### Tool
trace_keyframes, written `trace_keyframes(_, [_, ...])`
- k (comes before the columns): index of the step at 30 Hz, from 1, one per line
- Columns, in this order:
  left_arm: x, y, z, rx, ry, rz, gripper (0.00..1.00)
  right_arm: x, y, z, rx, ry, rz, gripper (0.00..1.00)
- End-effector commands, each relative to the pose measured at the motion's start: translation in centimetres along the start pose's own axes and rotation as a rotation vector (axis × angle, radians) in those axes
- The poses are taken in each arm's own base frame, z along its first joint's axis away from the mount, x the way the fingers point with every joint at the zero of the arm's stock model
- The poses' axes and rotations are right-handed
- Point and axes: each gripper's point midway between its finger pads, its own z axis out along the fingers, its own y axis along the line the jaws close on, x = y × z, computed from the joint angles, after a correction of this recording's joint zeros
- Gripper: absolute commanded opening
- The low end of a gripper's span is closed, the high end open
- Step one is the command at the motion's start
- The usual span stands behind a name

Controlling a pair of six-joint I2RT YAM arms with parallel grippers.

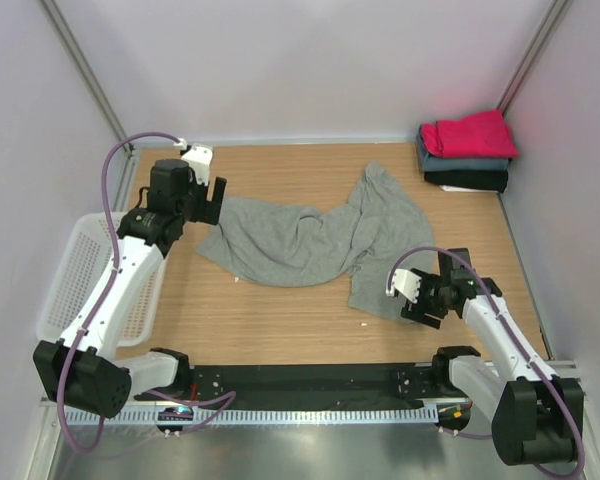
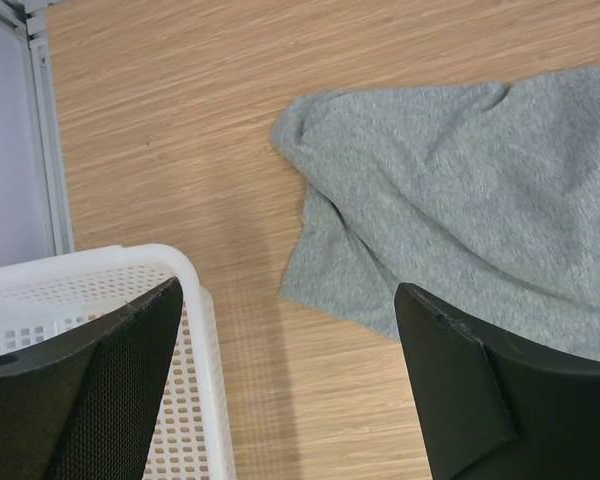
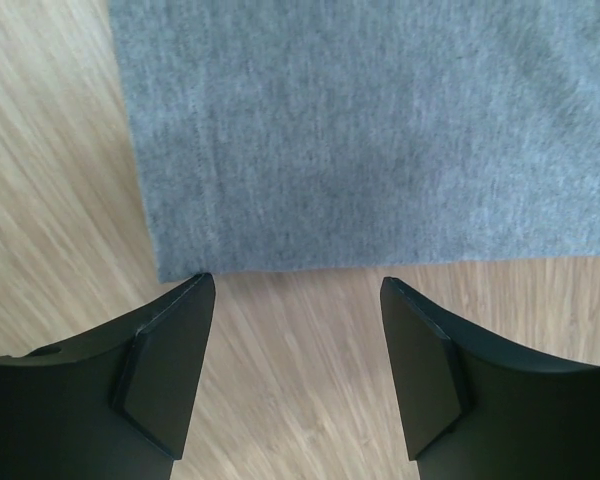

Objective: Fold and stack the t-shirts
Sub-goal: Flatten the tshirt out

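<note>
Three folded t-shirts sit stacked at two o'clock, while the grey t-shirt lies crumpled and unfolded, left gripper and right gripper both spread and empty.

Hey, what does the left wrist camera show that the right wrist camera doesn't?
Only the left wrist view shows the white mesh basket, partly behind one of the left fingers, and a rumpled, bunched end of the grey t-shirt. Only the right wrist view shows the shirt's straight stitched hem, lying flat just ahead of the right fingers. Both show the wooden table, grey fabric, and black fingers spread apart with nothing between them.
</note>
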Motion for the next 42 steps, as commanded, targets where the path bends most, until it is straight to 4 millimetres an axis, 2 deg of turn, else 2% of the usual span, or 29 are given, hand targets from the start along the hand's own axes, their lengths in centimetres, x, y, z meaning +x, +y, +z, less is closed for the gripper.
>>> trace_keyframes(1, [-1.4, 0.5, -0.2, -0.026, -0.064, -0.017, 0.87, -1.0, -2.0, 0.1, 0.069, -0.044, -0.036, 0.72])
trace_keyframes(7, [-1.2, 0.5, 0.0, -0.028, -0.059, -0.014, 0.87, -1.1, -1.4, -0.8, 0.019, -0.027, -0.046, 0.70])
trace_keyframes(8, [-1.4, 0.5, 0.0, -0.029, -0.064, -0.014, 0.87, -0.9, -0.6, -1.1, -0.016, -0.012, -0.049, 0.70])
trace_keyframes(9, [-1.4, 0.6, -0.1, -0.030, -0.063, -0.016, 0.87, -1.0, -0.7, -1.5, -0.024, -0.008, -0.055, 0.70])
trace_keyframes(10, [-1.6, 0.6, -0.1, -0.031, -0.066, -0.018, 0.88, -0.7, 0.3, -1.9, -0.065, 0.008, -0.049, 0.70])
trace_keyframes(14, [-1.6, 0.6, 0.1, -0.030, -0.062, -0.017, 0.87, -0.9, 1.3, -3.4, -0.105, 0.010, -0.117, 0.71])
trace_keyframes(16, [-1.5, 0.6, 0.2, -0.031, -0.059, -0.017, 0.88, -0.9, 1.4, -3.4, -0.105, 0.004, -0.143, 0.72])
trace_keyframes(25, [-1.0, 0.7, 0.2, -0.043, -0.054, -0.010, 0.88, -1.0, 2.0, -1.3, -0.134, -0.034, -0.168, 0.74])
trace_keyframes(36, [-0.7, 0.6, 0.9, -0.045, -0.040, -0.011, 0.88, -1.2, 1.4, 1.4, -0.058, -0.097, -0.196, 0.77])
trace_keyframes(42, [-0.6, 0.5, 0.8, -0.040, -0.038, -0.012, 0.88, -1.2, 1.0, 1.4, -0.030, -0.095, -0.193, 0.75])
